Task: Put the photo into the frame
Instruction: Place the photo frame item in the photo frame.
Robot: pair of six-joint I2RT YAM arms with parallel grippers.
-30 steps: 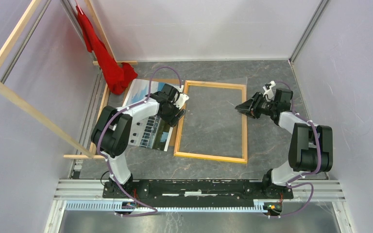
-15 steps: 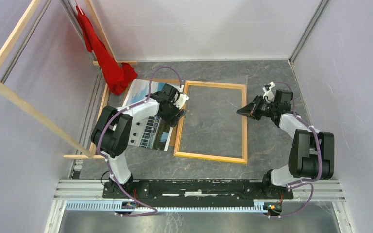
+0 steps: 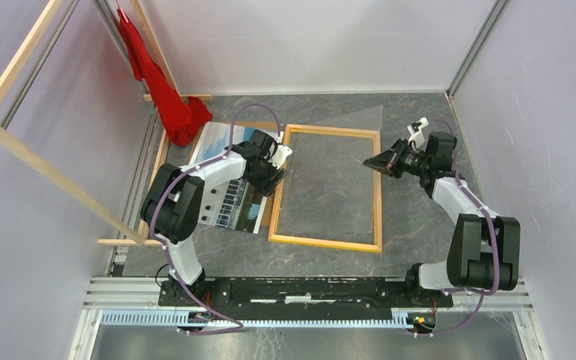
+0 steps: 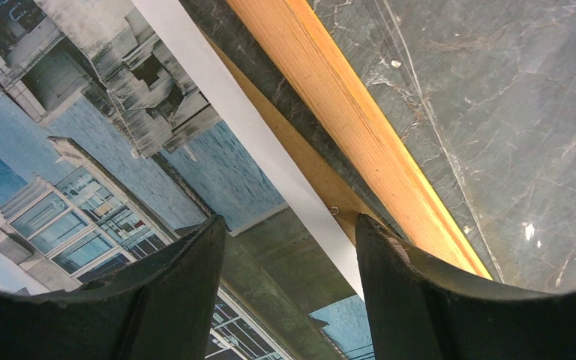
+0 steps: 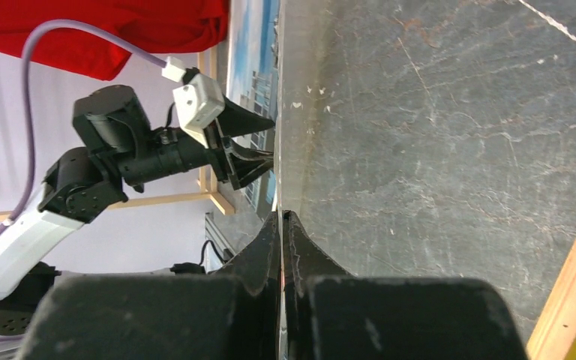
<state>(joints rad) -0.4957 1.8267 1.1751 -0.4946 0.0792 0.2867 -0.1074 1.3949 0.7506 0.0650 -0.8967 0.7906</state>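
Note:
The photo [image 3: 214, 139] lies face up on a brown backing board [image 3: 268, 217], left of the frame [image 3: 379, 202]. The frame lies flat with its light wood side up. My left gripper [image 3: 276, 171] hovers open low over the photo's right edge [image 4: 82, 150], its jaws spanning the white border and the board [image 4: 322, 180] beside the frame rail [image 4: 352, 127]. Over the frame's right rail, my right gripper [image 3: 373, 162] is shut on the edge of a clear sheet [image 3: 345, 124] and holds that side raised. In the right wrist view the sheet [image 5: 280, 135] runs edge-on out of the shut gripper [image 5: 281, 214].
A red cloth [image 3: 166, 97] hangs at the back left corner. Wooden bars [image 3: 45, 169] slant along the left side. Pale walls close in the left, back and right of the dark marbled table [image 3: 420, 225].
My right gripper has shut on the clear sheet and drawn up and slightly back, tilting the sheet's right side off the frame. The left arm has not moved.

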